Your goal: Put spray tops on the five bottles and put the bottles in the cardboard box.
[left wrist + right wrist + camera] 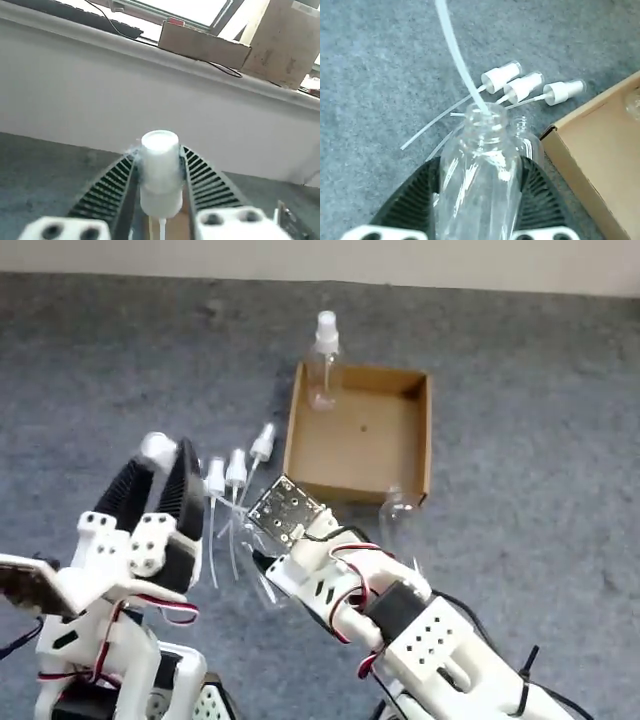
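Observation:
My left gripper (160,455) is shut on a white spray top (160,167), held cap-up above the carpet. Its thin tube (460,55) hangs down into the mouth of a clear bottle (480,170). My right gripper (480,165) is shut on that bottle, just in front of the cardboard box (410,435). Three more spray tops (237,468) lie side by side on the carpet left of the box. One capped bottle (324,365) stands in the box's far left corner. Another open bottle (527,142) stands right behind the held one.
A further clear bottle (400,512) rests against the box's near right corner. Grey carpet (520,370) spreads open to the left, right and behind the box. A pale wall (100,85) rises at the far side.

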You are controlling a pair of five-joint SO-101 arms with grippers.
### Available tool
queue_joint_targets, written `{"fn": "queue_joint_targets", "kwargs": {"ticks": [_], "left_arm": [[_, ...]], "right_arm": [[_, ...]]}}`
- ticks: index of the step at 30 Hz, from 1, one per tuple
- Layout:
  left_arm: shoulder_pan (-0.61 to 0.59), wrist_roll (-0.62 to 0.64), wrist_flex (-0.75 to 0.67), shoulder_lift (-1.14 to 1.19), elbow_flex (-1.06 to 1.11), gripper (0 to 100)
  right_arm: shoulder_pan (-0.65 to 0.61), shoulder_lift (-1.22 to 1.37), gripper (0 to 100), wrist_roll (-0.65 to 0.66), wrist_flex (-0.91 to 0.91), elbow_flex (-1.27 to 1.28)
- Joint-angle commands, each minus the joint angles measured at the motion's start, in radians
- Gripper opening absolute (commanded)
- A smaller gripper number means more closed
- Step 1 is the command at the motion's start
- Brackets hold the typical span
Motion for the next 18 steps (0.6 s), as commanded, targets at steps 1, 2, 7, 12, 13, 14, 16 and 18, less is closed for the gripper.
{"fn": "queue_joint_targets", "kwargs": {"ticks": [1,2,7,12,13,14,16,18], "left_arm": [[0.090,-0.011,-0.002,0.001,0.033,0],[0.096,-0.012,-0.002,0.001,0.054,0],[0.097,-0.038,-0.015,0.001,0.084,0],[0.102,-0.037,-0.015,0.001,0.088,0],[0.102,-0.038,-0.018,0.001,0.096,0],[0.102,-0.038,-0.032,0.001,0.111,0],[0.102,-0.038,-0.081,0.001,0.157,0],[0.104,-0.038,-0.114,0.001,0.193,0]], "right_arm": [[0.015,-0.035,0.4,-0.008,-0.027,-0.021],[0.015,-0.035,0.4,-0.009,-0.027,-0.021],[0.027,-0.036,0.4,-0.005,-0.025,-0.021],[0.058,-0.036,0.4,-0.005,-0.041,-0.028],[0.061,-0.036,0.4,-0.005,-0.081,-0.041],[0.064,-0.036,0.4,-0.009,-0.128,-0.054],[0.062,-0.036,0.4,-0.011,-0.242,-0.064],[0.058,-0.036,0.4,-0.011,-0.344,-0.056]]}}
